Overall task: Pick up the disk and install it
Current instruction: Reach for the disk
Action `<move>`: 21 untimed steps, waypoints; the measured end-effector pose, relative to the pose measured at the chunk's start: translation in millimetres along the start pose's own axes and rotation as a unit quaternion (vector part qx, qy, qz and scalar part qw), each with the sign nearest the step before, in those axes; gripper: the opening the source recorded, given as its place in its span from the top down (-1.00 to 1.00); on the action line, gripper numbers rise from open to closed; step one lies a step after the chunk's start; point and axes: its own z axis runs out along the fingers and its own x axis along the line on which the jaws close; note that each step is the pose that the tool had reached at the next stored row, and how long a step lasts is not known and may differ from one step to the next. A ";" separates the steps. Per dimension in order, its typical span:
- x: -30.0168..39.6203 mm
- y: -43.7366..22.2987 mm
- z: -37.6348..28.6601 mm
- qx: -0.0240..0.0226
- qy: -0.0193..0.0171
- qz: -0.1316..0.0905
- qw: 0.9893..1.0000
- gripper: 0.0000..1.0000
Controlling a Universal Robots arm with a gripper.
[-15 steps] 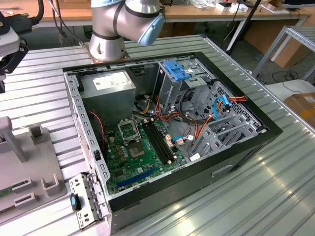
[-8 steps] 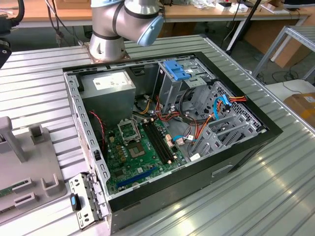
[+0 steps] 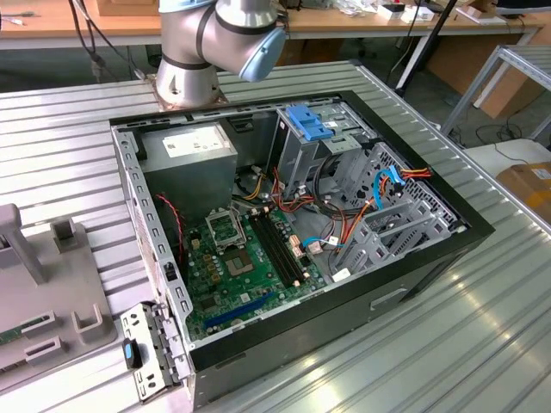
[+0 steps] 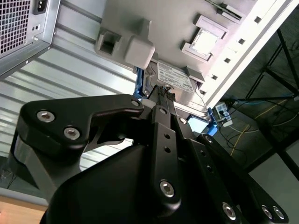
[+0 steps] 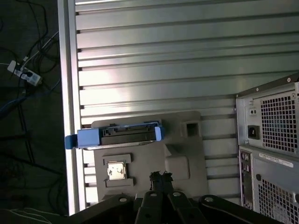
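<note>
This is a robotics lab or electronics workshop: an open computer case point(image 3: 413, 284) lies on a ribbed aluminium table point(image 3: 448, 361), the robot arm's base point(image 3: 185, 77) stands just behind the case, wooden workbenches point(image 3: 52, 21) with dangling cables point(image 3: 86, 39) run farther behind it, and a cardboard box point(image 3: 529, 185) sits off to the exterior view's right of it.

The pincer point(image 4: 163, 95) hides the near part of the disk point(image 4: 175, 78).

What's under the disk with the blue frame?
A grey holder tray lies under the disk, on the ribbed metal table. A square chip sits in a pocket of the tray nearby. The tray part right beneath the disk is hidden.
</note>
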 end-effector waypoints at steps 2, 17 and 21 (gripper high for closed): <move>4.2 -0.9 0.2 0.000 0.000 0.000 1.000 0.79; 7.7 -1.2 0.3 0.000 0.000 0.000 1.000 0.79; 8.8 3.1 0.5 0.000 0.000 0.000 1.000 0.79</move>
